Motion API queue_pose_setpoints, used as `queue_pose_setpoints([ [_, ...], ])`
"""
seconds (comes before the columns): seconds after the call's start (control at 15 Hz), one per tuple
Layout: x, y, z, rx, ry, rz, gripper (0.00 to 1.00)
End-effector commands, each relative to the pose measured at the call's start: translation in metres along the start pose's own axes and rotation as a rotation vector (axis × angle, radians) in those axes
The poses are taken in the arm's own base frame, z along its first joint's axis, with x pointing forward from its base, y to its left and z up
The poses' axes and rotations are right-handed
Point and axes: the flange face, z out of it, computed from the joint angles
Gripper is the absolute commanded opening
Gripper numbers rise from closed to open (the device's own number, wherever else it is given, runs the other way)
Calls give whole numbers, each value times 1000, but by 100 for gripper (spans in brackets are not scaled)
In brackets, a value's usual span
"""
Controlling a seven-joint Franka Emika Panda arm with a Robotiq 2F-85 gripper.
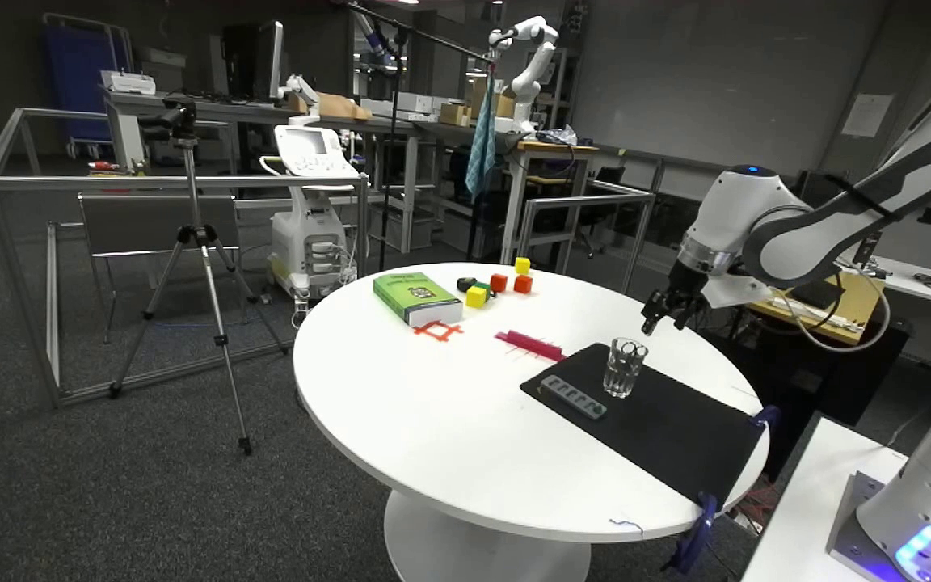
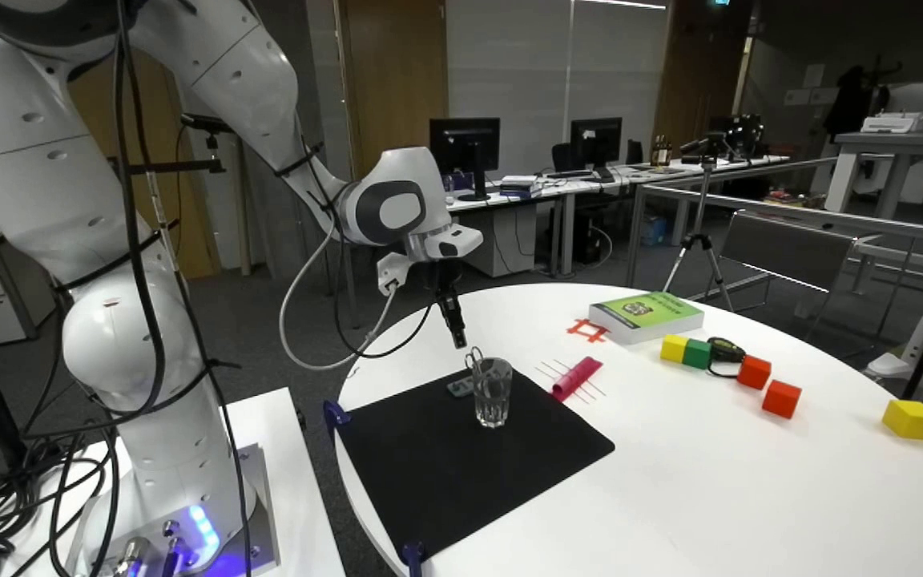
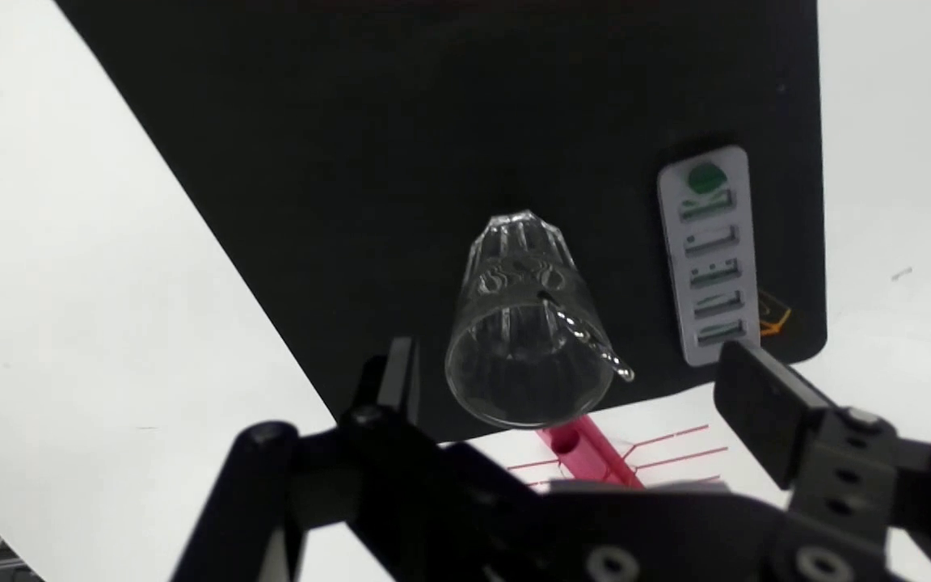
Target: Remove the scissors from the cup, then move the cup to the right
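The cup (image 1: 621,378), a clear tumbler, stands upright on a black mat (image 1: 676,432); both exterior views show it. Metal scissors (image 3: 591,335) lean inside it, their loop handles poking over the rim, clearest in an exterior view as scissors (image 2: 473,361). Inside the glass their blades are hard to make out. My gripper (image 3: 570,368) is open, its fingers wide apart with the cup's rim and the scissors' handles seen between them. In an exterior view the gripper (image 1: 664,325) hangs above the cup, apart from it and touching nothing.
Beside the cup on the mat lies a grey slotted strip (image 3: 712,267). Beyond the mat sits a pink tube with thin legs (image 2: 576,378). Farther off are a green book (image 1: 417,297) and several coloured blocks (image 2: 754,373). Blue clamps (image 1: 766,416) grip the table edge.
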Motion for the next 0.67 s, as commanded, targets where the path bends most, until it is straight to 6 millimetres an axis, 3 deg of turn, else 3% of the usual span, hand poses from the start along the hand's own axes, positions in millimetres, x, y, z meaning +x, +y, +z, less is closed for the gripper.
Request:
queue_pose_setpoints([
  [0.0, -18, 18, -16, -39, -37, -200, 100],
  [0.33, -14, 26, -12, -65, -78, -479, 100],
  [0.6, -7, 21, -3, -47, -76, -592, 100],
])
